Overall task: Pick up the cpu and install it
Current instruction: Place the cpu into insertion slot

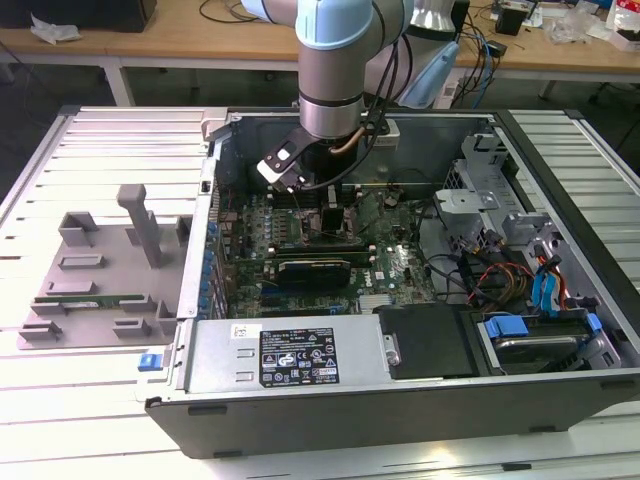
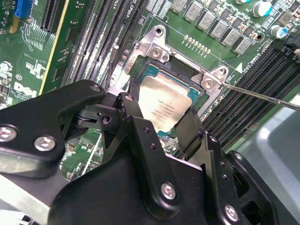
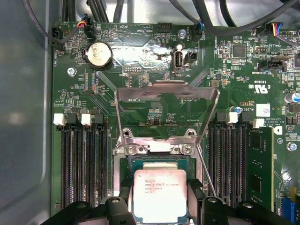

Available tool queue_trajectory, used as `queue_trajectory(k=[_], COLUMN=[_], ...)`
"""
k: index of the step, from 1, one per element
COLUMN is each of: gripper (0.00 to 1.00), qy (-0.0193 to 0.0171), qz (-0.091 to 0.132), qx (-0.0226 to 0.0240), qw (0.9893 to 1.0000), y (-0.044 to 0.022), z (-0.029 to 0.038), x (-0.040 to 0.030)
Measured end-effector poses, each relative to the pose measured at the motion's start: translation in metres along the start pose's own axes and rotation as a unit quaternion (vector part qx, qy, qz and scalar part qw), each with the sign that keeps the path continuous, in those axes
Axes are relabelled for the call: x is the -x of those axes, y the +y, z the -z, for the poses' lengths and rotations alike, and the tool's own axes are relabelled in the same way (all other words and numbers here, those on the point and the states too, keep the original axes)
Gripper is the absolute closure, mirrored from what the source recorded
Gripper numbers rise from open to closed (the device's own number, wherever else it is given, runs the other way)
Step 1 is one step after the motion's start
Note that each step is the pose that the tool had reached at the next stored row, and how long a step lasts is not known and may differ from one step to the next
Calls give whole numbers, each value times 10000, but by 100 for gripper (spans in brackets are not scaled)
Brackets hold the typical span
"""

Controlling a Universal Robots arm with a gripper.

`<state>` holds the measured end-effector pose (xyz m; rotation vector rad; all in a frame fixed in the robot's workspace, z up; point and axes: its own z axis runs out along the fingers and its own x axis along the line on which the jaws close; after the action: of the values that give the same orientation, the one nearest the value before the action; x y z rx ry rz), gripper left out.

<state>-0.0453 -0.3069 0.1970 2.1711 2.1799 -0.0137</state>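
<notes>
holding the small flat square silvery-grey cpu [image 2: 166, 101] just over the open metal-framed socket [image 3: 140, 161], i am pinching its opposite edges between my gripper's [image 2: 161, 111] narrowed black fingers [image 2: 136, 122].

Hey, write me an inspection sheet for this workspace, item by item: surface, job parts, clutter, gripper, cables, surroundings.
Surface: white slatted table carrying an open computer case, with the motherboard exposed.
Job's things: cpu at the open socket, load plate raised; cannot tell whether the cpu is seated.
Clutter: grey fixture tray on the exterior view's left, with a green memory stick lying in it.
Grippers: gripper inside the case, jaws closed on the cpu's opposite edges.
Cables: black cable beside the arm; red and black wires near the drive bays.
Surroundings: wooden bench behind the table, with cables on it.
</notes>
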Motion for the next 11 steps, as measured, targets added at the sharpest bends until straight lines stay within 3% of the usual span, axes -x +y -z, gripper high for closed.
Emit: queue_trajectory(k=[5,8,11], gripper=[45,38,38], qy=[1,1,66], qz=[0,0,-3], qx=[0,0,0], qw=[10000,10000,10000], y=[0,0,0], z=[-2,-3,-3], x=[0,0,0])
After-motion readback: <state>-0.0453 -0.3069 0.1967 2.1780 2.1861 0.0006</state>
